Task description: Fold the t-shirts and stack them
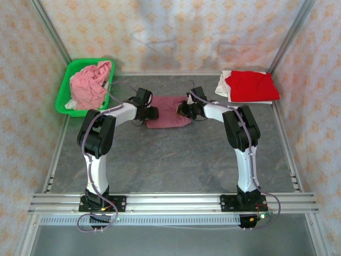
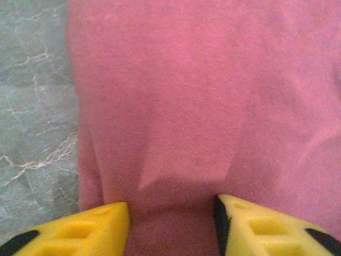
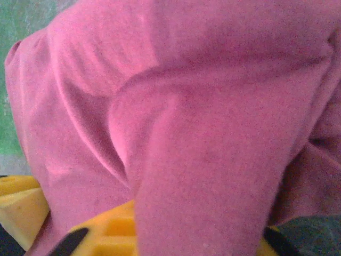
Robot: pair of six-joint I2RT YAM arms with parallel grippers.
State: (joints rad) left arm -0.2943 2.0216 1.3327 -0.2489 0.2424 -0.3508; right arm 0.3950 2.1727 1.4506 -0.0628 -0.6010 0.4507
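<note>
Right hand (image 1: 184, 110) clamped on maroon t-shirt (image 1: 168, 119) right edge; left hand (image 1: 151, 113) fingers apart over left edge.

Soft, even light fills the sharp overhead view, leaving only faint shadows on the table (image 1: 176, 160). Both wrist views are grainy and soft; the maroon t-shirt (image 2: 213, 96) sits so close it seems slightly out of focus.

The maroon t-shirt (image 2: 213, 96) is soft matt cloth, the table (image 2: 32, 106) smooth and marble-veined, the basket (image 1: 63, 95) plastic.
</note>
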